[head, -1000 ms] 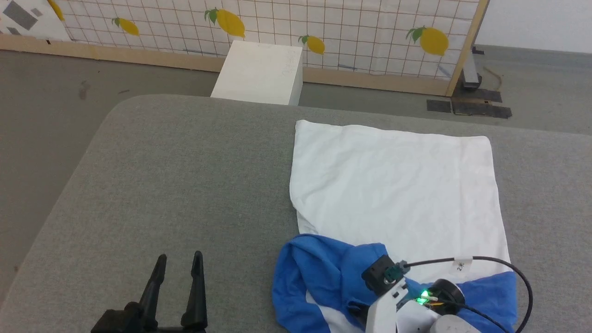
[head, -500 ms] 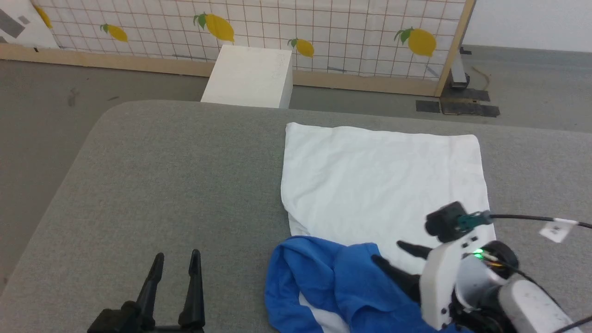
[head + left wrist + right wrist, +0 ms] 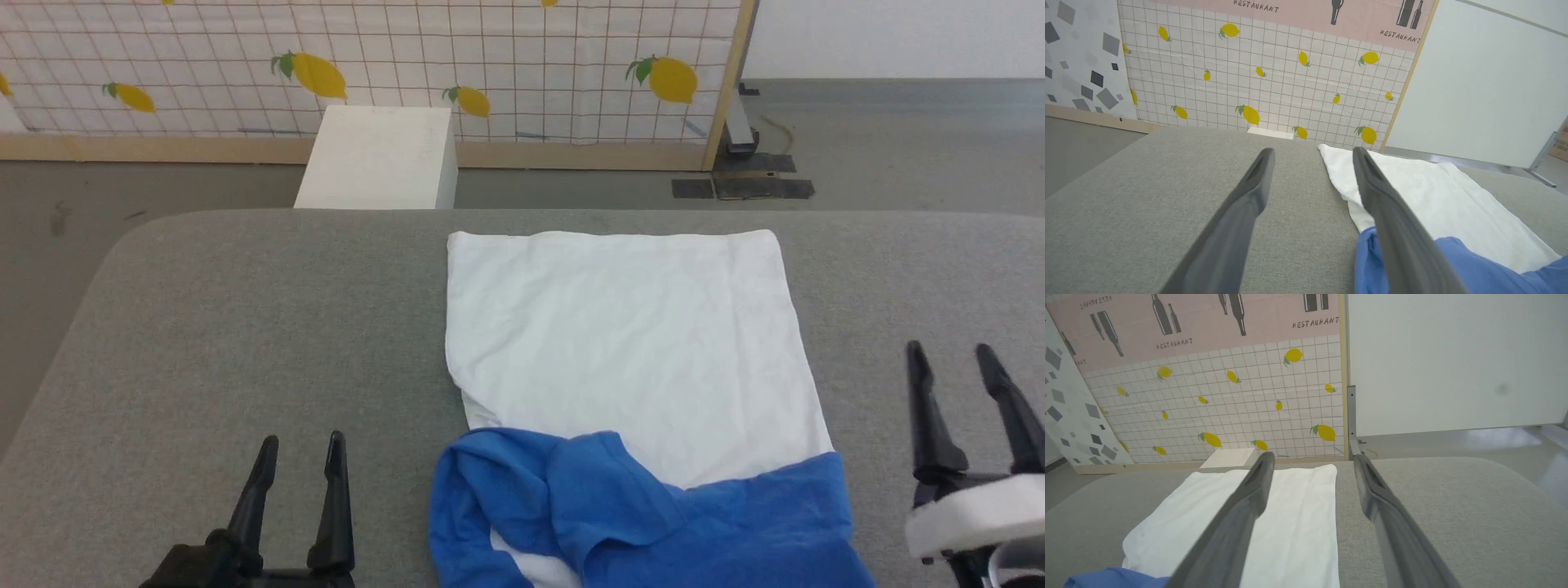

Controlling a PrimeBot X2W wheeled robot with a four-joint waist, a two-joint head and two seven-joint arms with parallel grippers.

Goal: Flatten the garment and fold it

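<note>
left gripper (image 3: 303, 439): spread apart, empty
right gripper (image 3: 949, 349): spread too, nothing in it
garment (image 3: 629, 351): white part flat, blue end bunched, sleeves buried, bottom cut off

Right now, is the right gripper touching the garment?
Apart. In the head view the right gripper stands open to the right of the garment, with a strip of bare grey surface showing between them.

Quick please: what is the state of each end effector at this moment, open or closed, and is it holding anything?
Left end effector: open, holding nothing.
Right end effector: open, holding nothing, apart from the garment.
</note>
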